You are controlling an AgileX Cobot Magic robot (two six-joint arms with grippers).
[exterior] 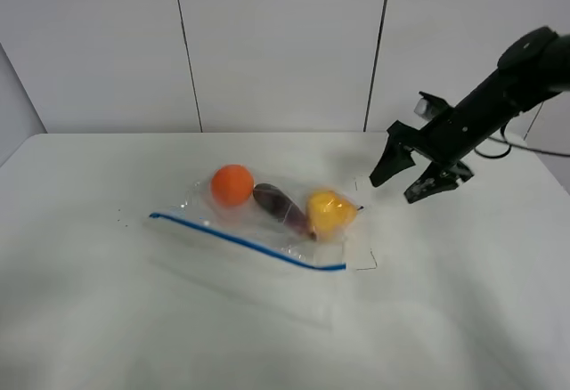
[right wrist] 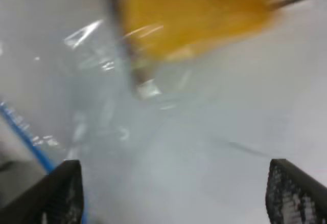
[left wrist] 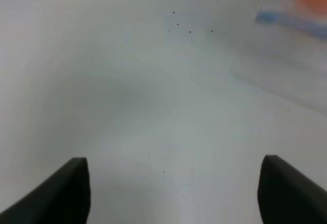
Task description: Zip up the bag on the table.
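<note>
Bag lies mid-table, its blue zipper strip toward the near edge; I can't tell if it's sealed, so I judge zipping unfinished. Left gripper, jaws apart, shows only in its wrist view. Right gripper, jaws apart and empty, hovers just beside the bag's right end, where its blurred wrist view gives the yellow fruit close.

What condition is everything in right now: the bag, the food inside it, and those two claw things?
bag: lying on the table, its zipper edge raised, held by nothing; whether zipped is unclear.
orange fruit, purple vegetable, yellow fruit: inside the bag, in a row.
right pincer: open, empty, raised beside the bag.
left pincer: open, empty, above bare table.
</note>
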